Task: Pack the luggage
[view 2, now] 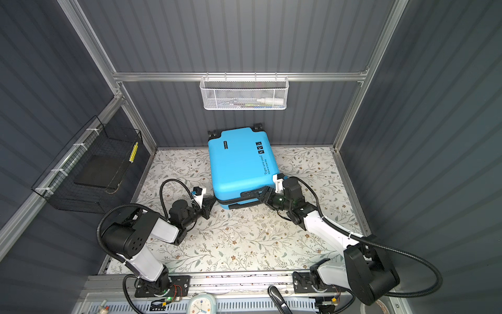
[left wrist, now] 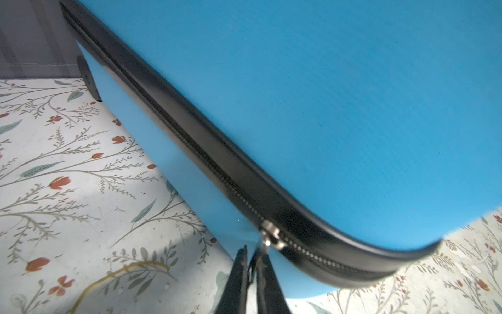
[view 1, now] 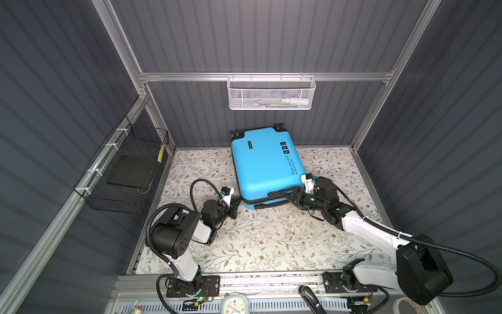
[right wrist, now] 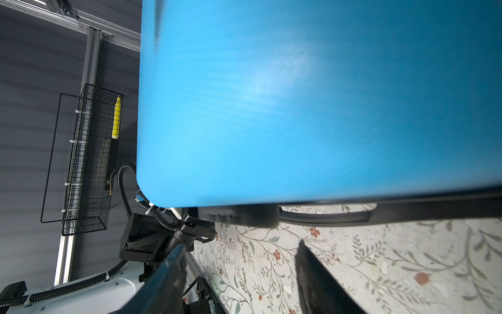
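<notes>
Luggage (view 1: 264, 163) lies flat and shut on the floral worktop (view 1: 271, 244), wheels toward the rear wall, lettering up. Left pincer (view 1: 235, 208) sits at the luggage's near-left corner, and the left wrist view settles it: clenched, fingers (left wrist: 236, 277) nipping the tab of the zipper pull (left wrist: 269, 236) right at the corner bend. Right pincer (view 1: 278, 194) is at the luggage's near edge, released. Its wrist view shows the jaws apart with only worktop between them, and the carry handle (right wrist: 326, 216) just ahead.

My read: this is the unzip, the opener before anything gets packed. The next move calls for a steady drag along the zipper track, following the curve rather than yanking outward, while the right side braces the shell against sliding.

The top views don't resolve that tiny tab. They do show the white mesh basket (view 2: 244, 92) on the wall above the luggage's wheel end, which neither wrist view catches.
</notes>
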You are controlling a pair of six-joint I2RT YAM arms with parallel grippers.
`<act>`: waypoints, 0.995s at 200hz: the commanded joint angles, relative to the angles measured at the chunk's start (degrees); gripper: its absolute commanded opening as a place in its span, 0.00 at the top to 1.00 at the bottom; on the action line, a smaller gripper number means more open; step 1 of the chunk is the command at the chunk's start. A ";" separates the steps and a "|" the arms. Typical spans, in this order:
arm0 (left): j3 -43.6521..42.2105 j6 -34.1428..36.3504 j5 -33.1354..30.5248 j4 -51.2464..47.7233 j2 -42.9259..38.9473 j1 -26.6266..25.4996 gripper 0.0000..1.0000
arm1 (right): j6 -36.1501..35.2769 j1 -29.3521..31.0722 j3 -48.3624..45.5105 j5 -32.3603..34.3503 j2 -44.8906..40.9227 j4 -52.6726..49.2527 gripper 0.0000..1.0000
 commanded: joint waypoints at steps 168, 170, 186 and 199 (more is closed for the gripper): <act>0.23 4.99 -7.03 -34.81 -24.93 -8.71 1.00 | 4.34 1.90 0.69 -1.23 7.53 5.81 0.40; 0.17 4.98 -7.08 -34.83 -24.95 -8.82 1.00 | 4.35 1.94 0.63 -1.23 7.58 5.88 0.40; -0.60 4.09 -7.44 -34.75 -25.58 -9.69 1.00 | 4.52 2.12 0.62 -1.15 8.05 6.16 0.41; -1.33 3.53 -6.93 -34.57 -26.41 -10.39 1.00 | 4.70 2.26 0.67 -1.15 8.38 6.51 0.41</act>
